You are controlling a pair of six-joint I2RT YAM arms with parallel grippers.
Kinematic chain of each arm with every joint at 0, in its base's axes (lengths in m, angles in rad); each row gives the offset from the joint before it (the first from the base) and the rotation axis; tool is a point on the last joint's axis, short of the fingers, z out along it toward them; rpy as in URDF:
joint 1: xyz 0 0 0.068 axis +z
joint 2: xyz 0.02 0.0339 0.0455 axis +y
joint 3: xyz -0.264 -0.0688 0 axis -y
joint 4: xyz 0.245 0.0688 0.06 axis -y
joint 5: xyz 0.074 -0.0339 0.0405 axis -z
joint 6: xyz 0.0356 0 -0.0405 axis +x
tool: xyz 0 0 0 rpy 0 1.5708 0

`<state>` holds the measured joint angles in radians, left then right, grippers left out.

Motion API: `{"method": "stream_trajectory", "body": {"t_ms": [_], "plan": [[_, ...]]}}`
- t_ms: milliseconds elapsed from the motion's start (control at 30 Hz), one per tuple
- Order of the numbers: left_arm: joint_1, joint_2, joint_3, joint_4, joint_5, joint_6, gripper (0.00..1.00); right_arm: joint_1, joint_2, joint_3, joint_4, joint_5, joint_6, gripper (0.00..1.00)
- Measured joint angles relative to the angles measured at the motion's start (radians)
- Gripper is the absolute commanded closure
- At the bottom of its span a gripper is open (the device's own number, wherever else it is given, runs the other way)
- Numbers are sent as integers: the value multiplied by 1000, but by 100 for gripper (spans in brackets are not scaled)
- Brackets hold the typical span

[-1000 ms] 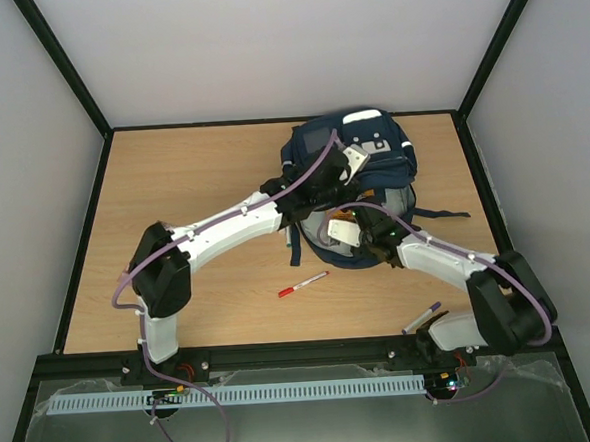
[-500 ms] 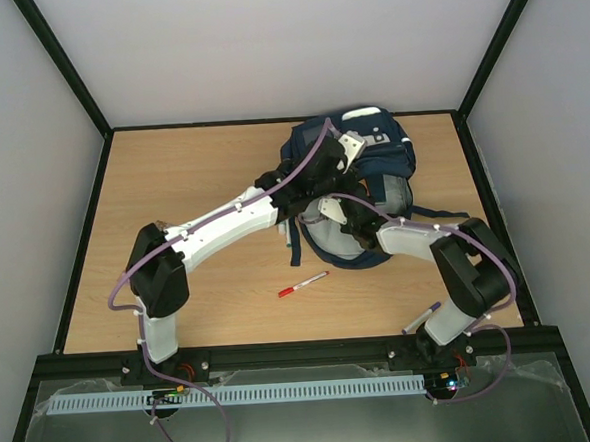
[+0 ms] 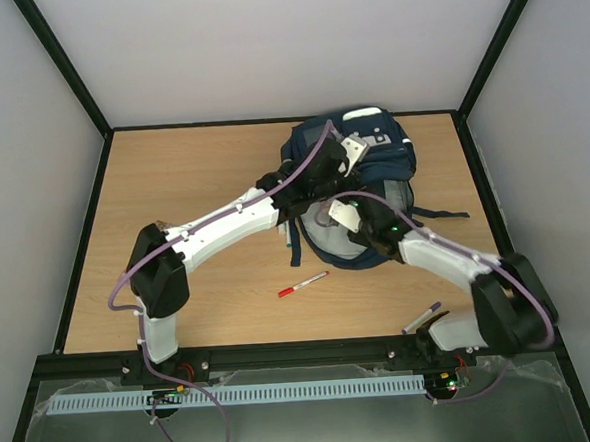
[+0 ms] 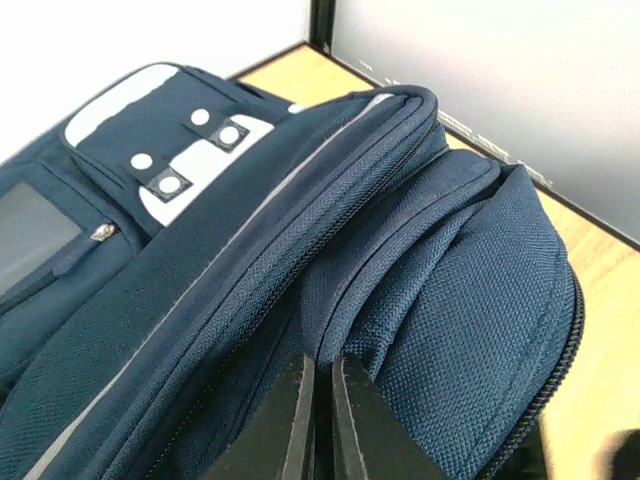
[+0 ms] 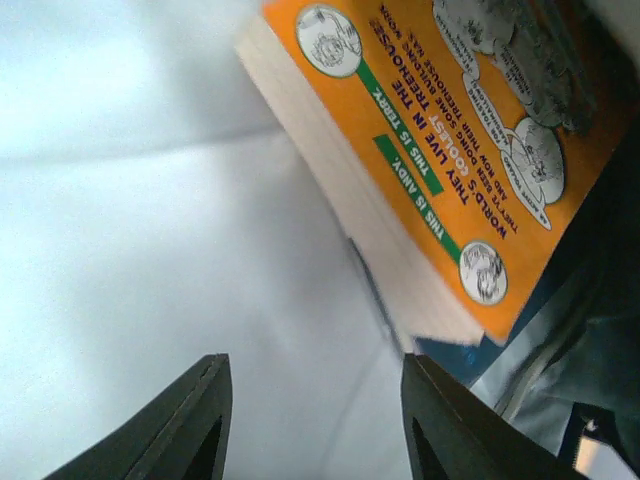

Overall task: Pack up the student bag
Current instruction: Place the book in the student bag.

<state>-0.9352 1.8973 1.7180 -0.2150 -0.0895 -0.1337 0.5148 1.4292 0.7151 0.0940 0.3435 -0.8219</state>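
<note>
As left hand (image 4: 322,405) pinches student bag (image 4: 200,280), orange book (image 5: 450,130) lies inside

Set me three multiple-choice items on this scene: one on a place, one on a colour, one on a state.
1. The red pen lies: A) on the table, nearer the arms' bases than the student bag; B) between a gripper's fingers; C) propped against a wall.
2. The book has a cover that is mainly: A) black; B) purple; C) orange.
3. The right gripper is: A) shut on the book; B) open, holding nothing; C) shut on a pen.
1 A, it lies on bare wood; 2 C, the right wrist view shows orange; 3 B, its fingers stand apart, nothing between.
</note>
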Motion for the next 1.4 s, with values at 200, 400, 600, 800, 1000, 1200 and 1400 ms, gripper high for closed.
{"method": "stream_trajectory", "body": {"t_ms": [200,400,600,800,1000,1200,1400], "plan": [[4,0,0,-50,47,-11,96,-9,-359,-33,-290,-249,100,50],[40,2,-3,-53,98,-32,94,-10,-594,57,-541,-528,228,51],[48,18,-78,1,159,-56,86,-11,-663,216,-594,-554,485,51],[35,67,-193,71,231,-81,69,-39,-590,460,-594,-555,647,51],[21,89,-257,95,248,-101,27,-102,-515,435,-526,-516,737,46],[12,-91,-379,72,161,-89,5,-158,-441,257,-389,-539,792,45],[84,-427,-594,69,55,-103,1,-197,-433,95,-257,-627,810,40]]}}
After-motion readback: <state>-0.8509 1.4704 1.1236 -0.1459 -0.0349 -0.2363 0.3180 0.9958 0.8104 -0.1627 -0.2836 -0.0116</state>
